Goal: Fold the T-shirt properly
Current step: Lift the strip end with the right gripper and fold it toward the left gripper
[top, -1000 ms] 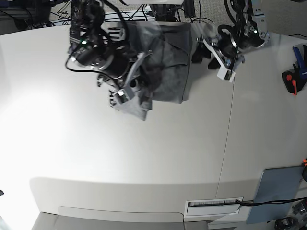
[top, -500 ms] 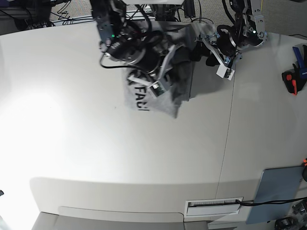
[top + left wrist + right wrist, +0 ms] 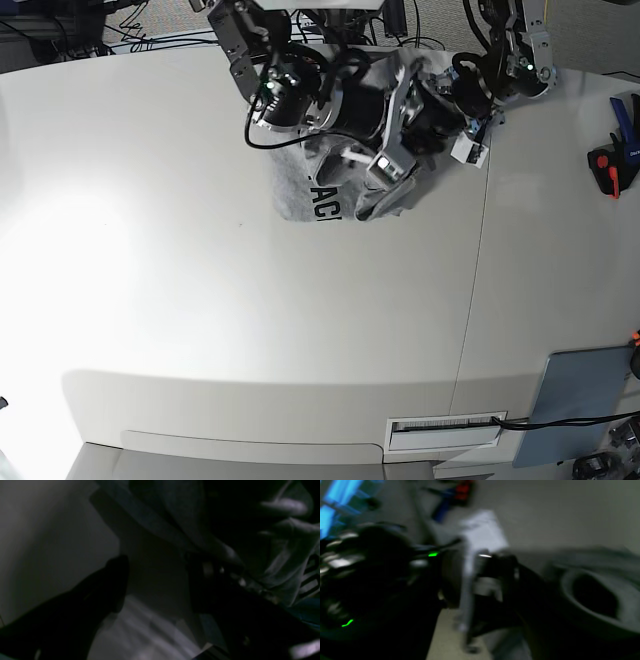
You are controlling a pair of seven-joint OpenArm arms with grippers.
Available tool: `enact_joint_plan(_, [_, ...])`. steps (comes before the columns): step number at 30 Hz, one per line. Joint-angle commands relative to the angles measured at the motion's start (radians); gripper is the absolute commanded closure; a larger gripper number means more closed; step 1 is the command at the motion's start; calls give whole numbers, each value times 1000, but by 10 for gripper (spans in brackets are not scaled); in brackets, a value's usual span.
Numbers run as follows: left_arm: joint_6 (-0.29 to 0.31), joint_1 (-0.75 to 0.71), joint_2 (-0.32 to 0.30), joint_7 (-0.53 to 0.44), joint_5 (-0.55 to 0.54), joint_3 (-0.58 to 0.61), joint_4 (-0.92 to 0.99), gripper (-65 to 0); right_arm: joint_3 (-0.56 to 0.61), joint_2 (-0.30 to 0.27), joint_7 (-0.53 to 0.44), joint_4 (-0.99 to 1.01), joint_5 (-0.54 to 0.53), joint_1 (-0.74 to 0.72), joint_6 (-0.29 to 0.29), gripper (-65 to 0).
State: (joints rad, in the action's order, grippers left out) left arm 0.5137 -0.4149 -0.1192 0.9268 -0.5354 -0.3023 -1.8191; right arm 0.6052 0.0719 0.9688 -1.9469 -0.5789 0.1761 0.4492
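Observation:
The heather-grey T-shirt (image 3: 345,195) lies bunched at the back middle of the table, with black letters facing up on its front fold. My right gripper (image 3: 390,160) hangs high over the bundle's right part. Motion blur hides how its jaws stand. The right wrist view shows a ribbed neck opening (image 3: 595,600) of the T-shirt beside the other arm. My left gripper (image 3: 437,110) sits just right of the bundle. In its wrist view the left gripper (image 3: 160,580) is open over bare table, with T-shirt cloth (image 3: 175,517) beyond the fingertips.
A red-and-black tool (image 3: 608,165) and a blue clamp (image 3: 625,110) lie at the right edge. A grey pad (image 3: 580,395) sits at the front right, next to a white slot (image 3: 445,430). A table seam (image 3: 478,270) runs front to back. Cables hang behind the table.
The right arm has swung rightward across the T-shirt, dragging the cloth with it, so the bundle sits further right with lettering showing. The left arm has barely moved.

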Motion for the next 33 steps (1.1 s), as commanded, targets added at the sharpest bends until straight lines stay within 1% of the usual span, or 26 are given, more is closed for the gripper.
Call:
enact_joint_plan(1, [4, 3, -3, -11, -18, -1, -12, -384, 1, 11, -15, -38, -10, -10, 11, -251])
enact_joint_plan(3, [4, 2, -3, -10, -18, -1, -12, -384, -6, 11, 19, -87, 69, -10, 10, -251])
enact_joint_plan(5, [4, 2, -3, -10, -18, -1, -12, -384, -19, 11, 53, -149, 206, -10, -5, -251])
enact_joint_plan(7, [4, 2, -3, -10, -18, -1, -12, -384, -38, 11, 86, -214, 368, -9, -72, -251])
enact_joint_plan(8, [4, 2, -3, -10, -18, -1, -12, -384, -51, 11, 95, -241, 452, -6, -97, -251])
enact_joint_plan(9, [4, 2, -3, -10, -17, -1, -12, -384, -67, 7, 100, -264, 522, -2, -110, -251])
enact_joint_plan(10, [5, 2, -3, -10, -18, -1, -12, -384, -85, -4, 103, -280, 563, 0, -121, -252])
enact_joint_plan(11, [4, 2, -3, -10, -18, -1, -12, -384, -108, -19, 107, -286, 579, 2, -129, -252])
enact_joint_plan(15, [4, 2, -3, -10, -18, -1, -12, -384, -215, -68, 104, -283, 560, 30, -129, -263])
enact_joint_plan(18, [4, 2, -3, -10, -18, -1, -12, -384, -277, -92, 105, -283, 486, 53, -128, -263])
enact_joint_plan(20, [4, 2, -3, -10, -18, -1, -12, -384, -306, -92, 106, -283, 448, 63, -128, -263])
enact_joint_plan(22, [4, 2, -3, -10, -18, -1, -12, -384, -317, -92, 118, -277, 412, 63, -128, -263])
enact_joint_plan(25, [4, 2, -3, -10, -18, -1, -12, -384, -317, -91, 118, -229, 410, 62, -129, -263])
enact_joint_plan(27, [4, 2, -3, -10, -18, -1, -12, -384, -316, -92, 99, -174, 408, 61, -129, -263])
enact_joint_plan(30, [4, 2, -3, -10, -18, -1, -12, -384, -316, -91, 85, -103, 348, 50, -126, -263])
enact_joint_plan(33, [4, 2, -3, -11, -18, -1, -12, -384, -316, -91, 86, -67, 301, 32, -89, -262])
